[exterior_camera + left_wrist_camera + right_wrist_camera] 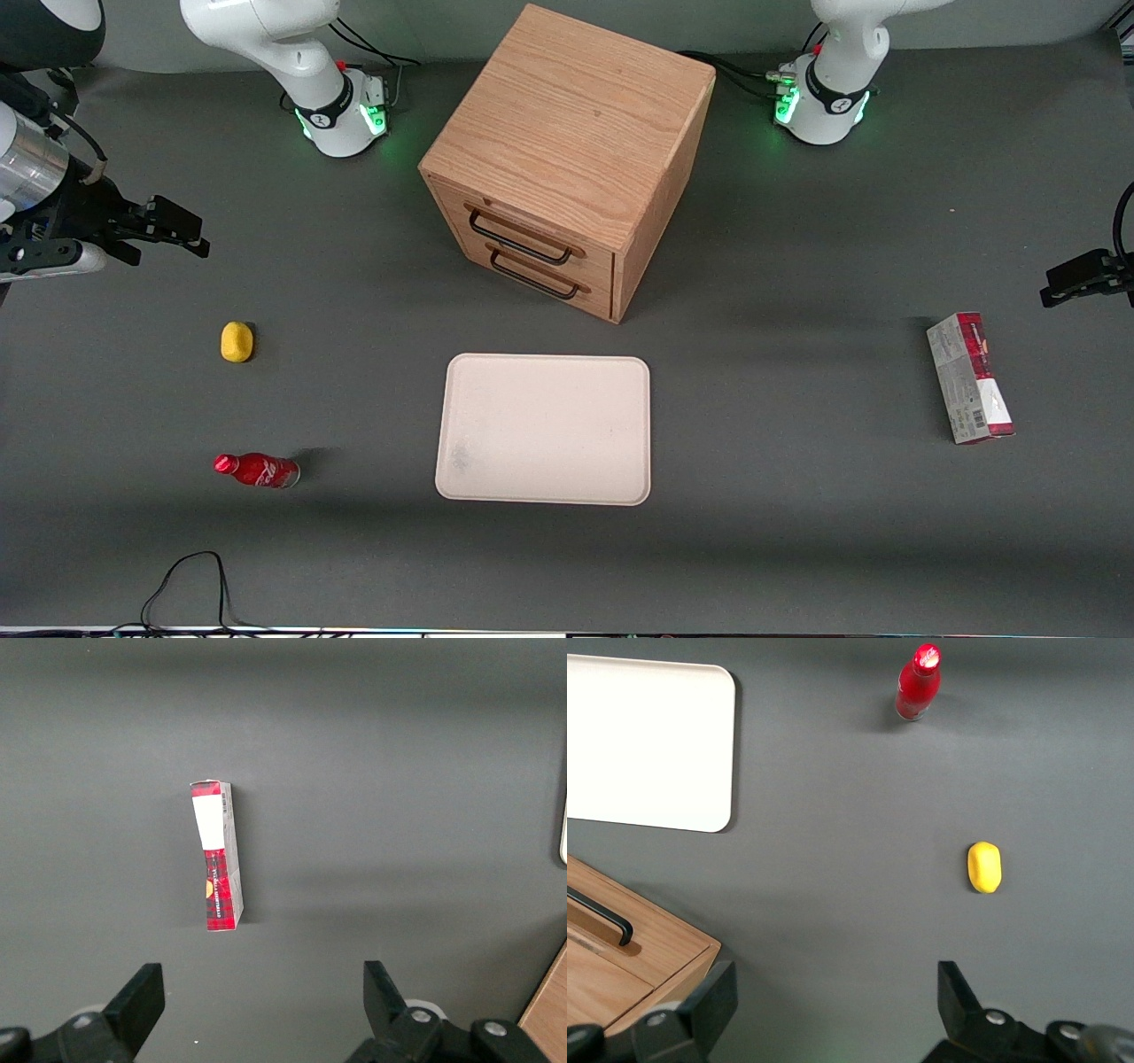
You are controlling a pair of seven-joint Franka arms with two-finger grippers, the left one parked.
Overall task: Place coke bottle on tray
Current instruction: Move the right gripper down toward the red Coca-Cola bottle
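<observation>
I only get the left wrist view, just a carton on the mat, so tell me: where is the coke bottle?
Observer: The coke bottle is on the table toward the working arm's end, nearer to the front camera than a yellow lump.
Operator: And where does it go?
Observer: The tray lies bare in front of the cabinet drawers, apart from the bottle.
Operator: And the arm?
Observer: The gripper hangs open, holding nothing, farther from the front camera than the lump.

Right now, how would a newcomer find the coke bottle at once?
Start at the flat cream-white tray; toward the working arm's end of the table stands the small shiny red coke bottle. Its neighbour, the yellow lump, is farther from the camera. The gripper hovers open above the table.
</observation>
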